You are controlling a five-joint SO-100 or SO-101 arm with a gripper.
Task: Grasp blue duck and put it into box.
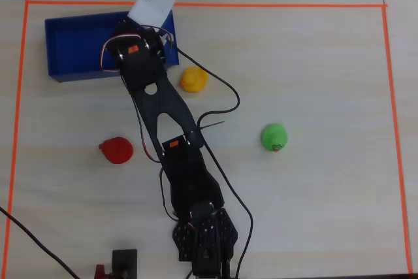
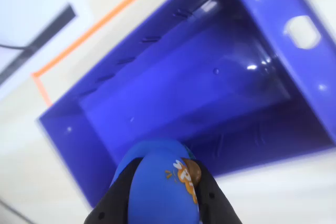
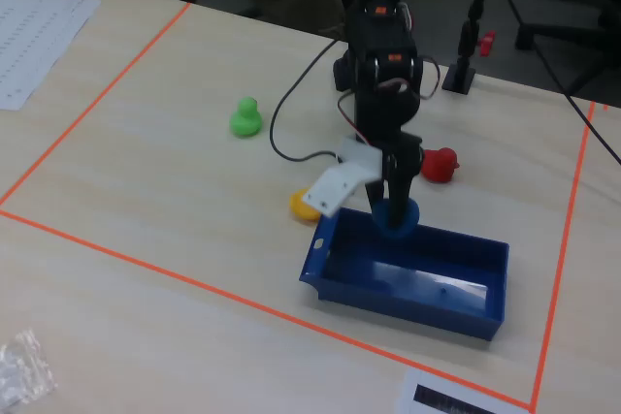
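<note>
My gripper (image 2: 160, 182) is shut on the blue duck (image 2: 163, 192); the black fingers (image 2: 123, 190) press on both its sides, and its orange-brown beak shows at the upper right. In the fixed view the blue duck (image 3: 396, 215) hangs just above the far wall of the box (image 3: 408, 283). The box (image 2: 210, 82) is a dark-blue tray with low walls and looks empty inside; a white hole shows in its short side. In the overhead view the arm covers the right end of the box (image 1: 72, 47) and hides the duck.
A yellow duck (image 1: 193, 79) lies right of the box, a green duck (image 1: 274, 136) farther right, and a red duck (image 1: 117, 150) below the box, all in the overhead view. Orange tape (image 1: 215, 5) marks the work area. A paper sheet (image 3: 34, 16) lies outside it.
</note>
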